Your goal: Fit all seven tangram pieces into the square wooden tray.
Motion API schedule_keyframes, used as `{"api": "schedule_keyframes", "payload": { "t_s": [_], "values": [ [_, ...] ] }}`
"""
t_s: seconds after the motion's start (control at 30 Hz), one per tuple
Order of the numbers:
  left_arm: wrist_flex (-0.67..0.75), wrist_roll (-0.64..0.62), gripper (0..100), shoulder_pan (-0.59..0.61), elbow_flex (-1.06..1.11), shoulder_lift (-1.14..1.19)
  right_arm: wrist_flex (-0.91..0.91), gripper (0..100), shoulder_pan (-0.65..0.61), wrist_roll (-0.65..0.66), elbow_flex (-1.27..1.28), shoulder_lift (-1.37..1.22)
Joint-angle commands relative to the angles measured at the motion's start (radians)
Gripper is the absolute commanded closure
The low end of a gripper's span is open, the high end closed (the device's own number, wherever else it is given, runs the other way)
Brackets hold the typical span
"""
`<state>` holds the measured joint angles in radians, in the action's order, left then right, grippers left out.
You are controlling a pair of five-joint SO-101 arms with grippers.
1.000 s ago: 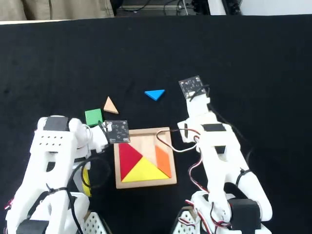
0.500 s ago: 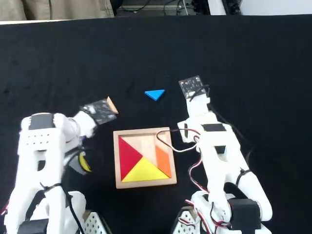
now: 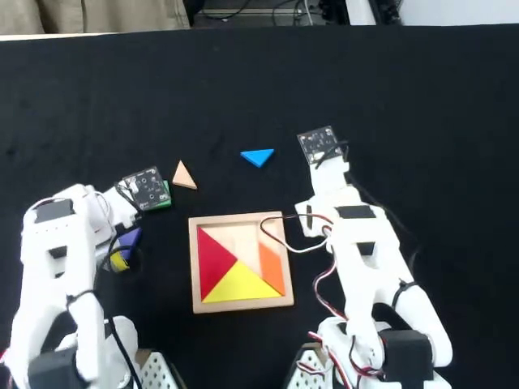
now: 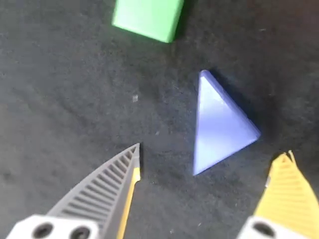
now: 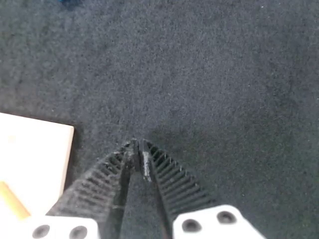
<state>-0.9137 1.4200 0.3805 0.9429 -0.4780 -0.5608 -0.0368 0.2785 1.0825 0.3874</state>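
Blue-purple triangular tangram piece [image 4: 219,124] is lying left of the square wooden tray [image 3: 195,267]; left tool [image 4: 209,153] is hanging open over it, seemingly lining up a grasp; right tool [image 5: 138,147] is sitting closed.

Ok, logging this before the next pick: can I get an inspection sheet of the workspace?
Surface: black cloth table.
Job's things: wooden tray holds red piece, yellow piece, orange piece; blue triangle, tan triangle, green square, purple triangle outside it.
Clutter: nothing seen.
Grippers: left gripper open, straddling purple triangle; right gripper shut over table beside tray.
Cables: white wire loops off right arm by tray.
Surroundings: curtain, cords behind table.
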Motion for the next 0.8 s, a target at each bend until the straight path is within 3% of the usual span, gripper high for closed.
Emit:
{"api": "schedule_keyframes", "payload": {
  "t_s": [0.0,0.53,0.77],
  "values": [
    [0.021,0.003,61,0.008,-0.099,0.132,0.011,98.6,-0.017,0.009,-0.01,-0.007],
    [-0.018,-0.025,57,-0.012,-0.351,0.477,0.012,98.6,-0.017,0.009,-0.01,-0.007],
    [-0.012,0.08,59,-0.016,-0.384,0.571,0.012,98.6,-0.017,0.009,-0.01,-0.007]
  ]
}}
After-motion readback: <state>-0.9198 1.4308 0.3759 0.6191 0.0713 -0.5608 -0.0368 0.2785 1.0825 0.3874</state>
